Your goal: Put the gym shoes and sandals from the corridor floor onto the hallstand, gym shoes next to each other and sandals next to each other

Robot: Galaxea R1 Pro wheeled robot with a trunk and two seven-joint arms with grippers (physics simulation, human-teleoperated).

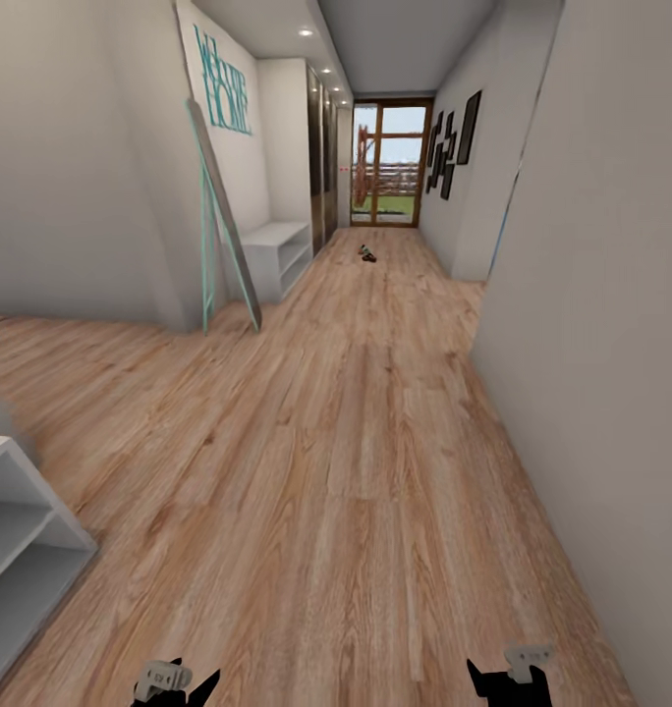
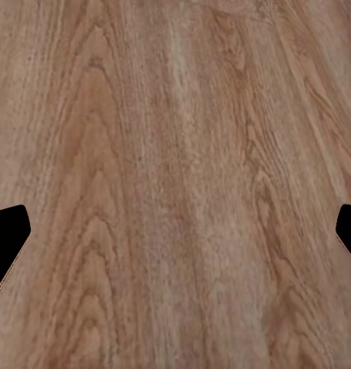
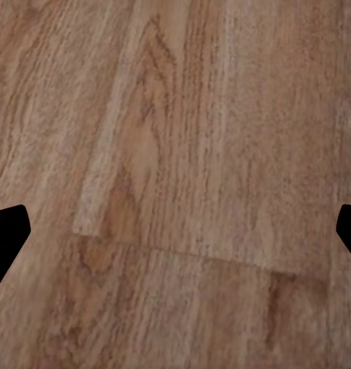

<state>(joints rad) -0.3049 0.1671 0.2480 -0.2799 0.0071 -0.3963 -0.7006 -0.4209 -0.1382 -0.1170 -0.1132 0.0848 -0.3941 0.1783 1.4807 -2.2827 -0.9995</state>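
Near left: white open shelf [image 1: 22, 540], corner only. My left pincer [image 1: 177, 684] low over wood floor [image 1: 356, 471], fingers spread wide, nothing held. Far left: white low bench [image 1: 277, 253] with open tiers against wall, mirror [image 1: 223, 216] leaning beside it. Mid-corridor, far off: shoes [image 1: 367, 254] on floor, too small to tell kind. My right pincer [image 1: 510, 678] likewise released, empty.

Head camera high, facing forward and down along the corridor floor [image 1: 356, 471], each wrist camera close above bare planks framed between its spread jaws, all three views sharing that flooring.
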